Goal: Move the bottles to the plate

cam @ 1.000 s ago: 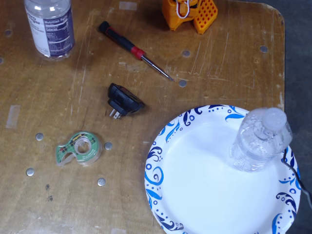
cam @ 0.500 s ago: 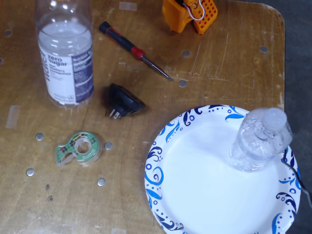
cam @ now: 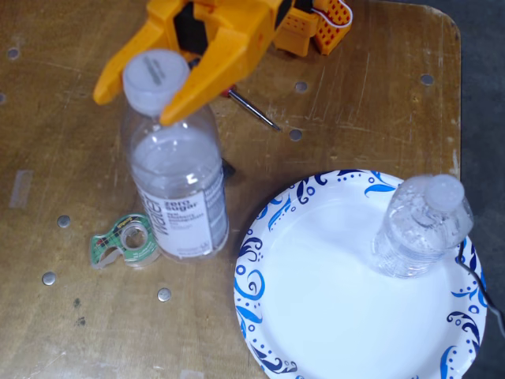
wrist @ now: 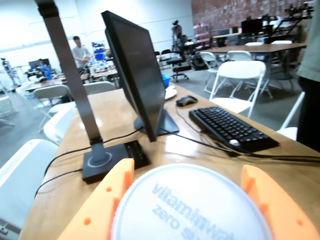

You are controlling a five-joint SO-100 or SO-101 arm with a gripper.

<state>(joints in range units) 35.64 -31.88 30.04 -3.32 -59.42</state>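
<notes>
In the fixed view my orange gripper (cam: pixel 154 93) sits in the upper left of the frame, reaching down and left from the top edge. My two fingers (cam: pixel 211 75) splay apart toward the lower left and close in on either side of a white bottle cap (cam: pixel 155 79). In the wrist view my fingers (wrist: pixel 100 205) rise from the bottom edge at left and right, flanking that cap (wrist: pixel 190 205) closely.
</notes>
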